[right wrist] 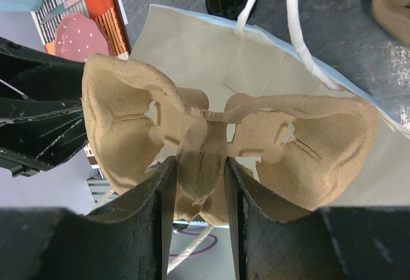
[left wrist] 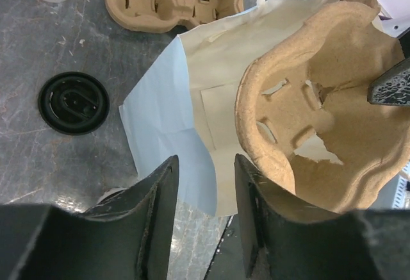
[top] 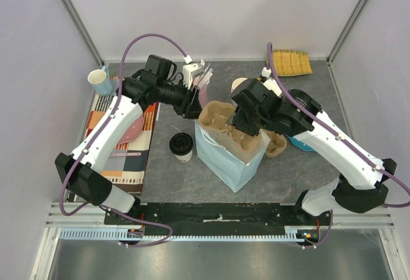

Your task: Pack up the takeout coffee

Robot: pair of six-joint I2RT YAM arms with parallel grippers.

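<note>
The takeout coffee [top: 181, 145] stood upright on the gray table [top: 301, 171]. It was a small white cup with a round black lid [left wrist: 73, 102]. It was not in the bag. It stood just beside the pale blue paper bag [top: 227, 161], on the bag's left side, with nothing touching it.

The bag stood open. A brown cardboard cup tray [top: 224, 121] was at its mouth, part of it inside and part sticking out over the rim. Past the tray I could see the cream paper inside the bag [right wrist: 192, 43] and its white string handle [right wrist: 301, 30].

My right gripper [right wrist: 199, 164] was squeezed tight on the middle ridge of that tray, one finger on each side. My left gripper [left wrist: 205, 161] hung at the left edge of the bag with its fingers apart, holding nothing. The bag's rim showed in the gap between them.

A second tray [top: 277, 144] lay flat on the table to the right of the bag. A light blue mug [top: 99, 80] stood at the far left, by a striped mat [top: 122, 158].
</note>
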